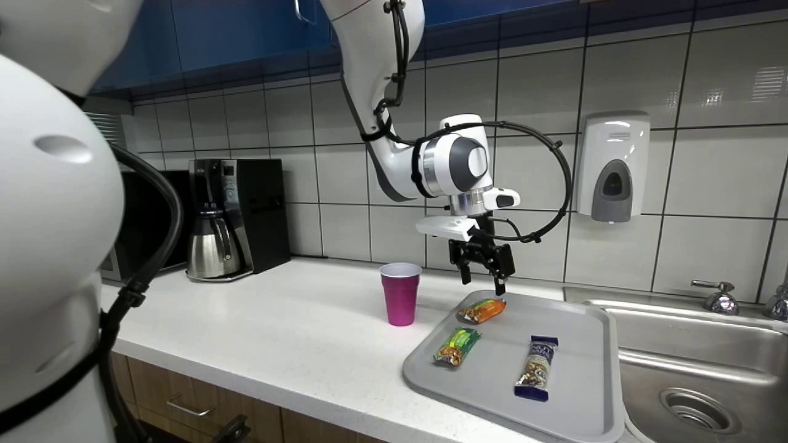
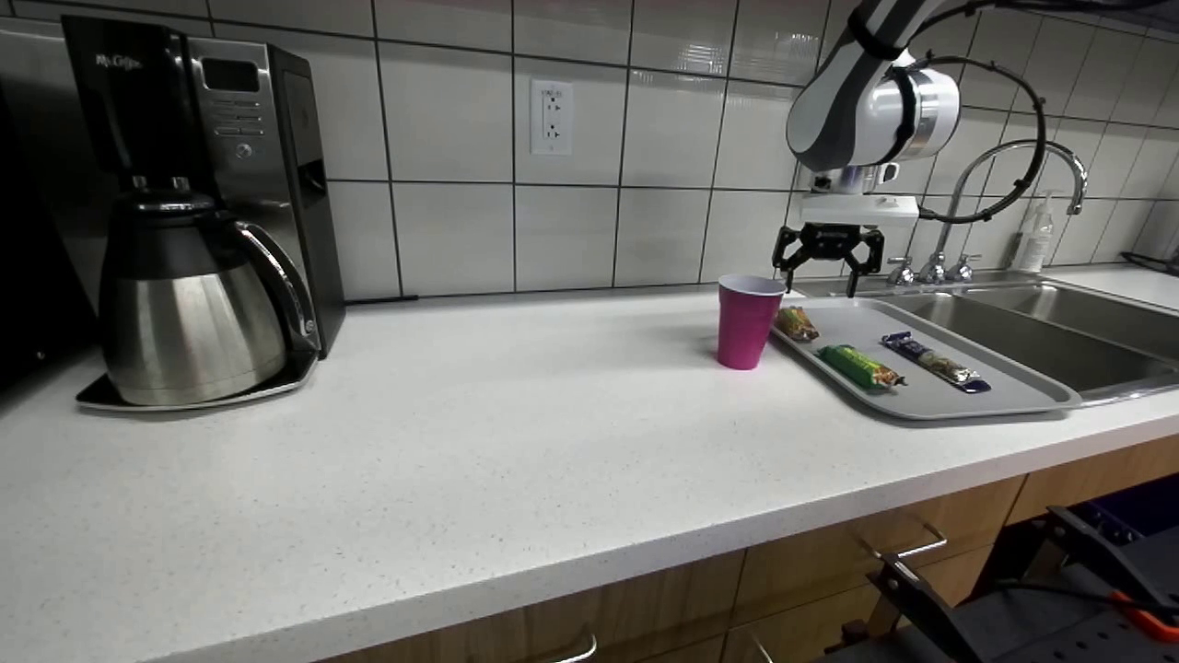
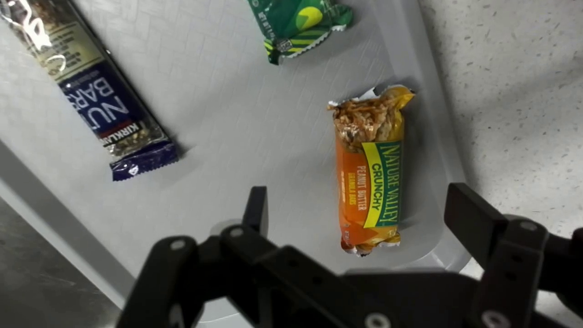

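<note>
in an exterior view, the gripper (image 1: 483, 284) is observed above an orange bar (image 1: 484, 311); at the bar's seven o'clock a green bar (image 1: 457, 347) is noted, at five a nut bar (image 1: 537, 368), all on a grey tray (image 1: 582, 326). in an exterior view, a pink cup (image 2: 748, 324) is found at the tray's nine o'clock. in the wrist view, the fingers (image 3: 473, 216) are spread wide, nothing gripped; the orange bar is framed between.
</note>
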Robot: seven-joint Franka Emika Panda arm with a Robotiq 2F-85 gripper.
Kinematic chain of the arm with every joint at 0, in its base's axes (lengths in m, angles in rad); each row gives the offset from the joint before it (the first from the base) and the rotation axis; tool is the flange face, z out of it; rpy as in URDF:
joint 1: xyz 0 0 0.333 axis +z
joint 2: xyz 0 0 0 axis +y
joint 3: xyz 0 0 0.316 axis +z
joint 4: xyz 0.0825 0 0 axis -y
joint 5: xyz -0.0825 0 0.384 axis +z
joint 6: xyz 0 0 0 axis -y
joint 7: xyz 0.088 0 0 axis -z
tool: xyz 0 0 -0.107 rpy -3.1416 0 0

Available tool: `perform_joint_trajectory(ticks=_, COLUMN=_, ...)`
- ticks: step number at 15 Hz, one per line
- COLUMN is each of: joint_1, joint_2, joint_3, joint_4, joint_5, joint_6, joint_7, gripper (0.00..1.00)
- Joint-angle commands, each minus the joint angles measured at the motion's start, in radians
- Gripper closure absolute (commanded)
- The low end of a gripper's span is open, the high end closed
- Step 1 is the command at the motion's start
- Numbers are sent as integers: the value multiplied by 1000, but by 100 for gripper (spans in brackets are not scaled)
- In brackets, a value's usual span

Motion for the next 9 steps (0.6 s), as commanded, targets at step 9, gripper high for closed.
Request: perform_joint_trajectory(ticks=9, joint_1=21, joint_2=16, joint_3=-22, joint_4=11, joint_5=-4, joint_6=-6, joint_7=0, gripper=0)
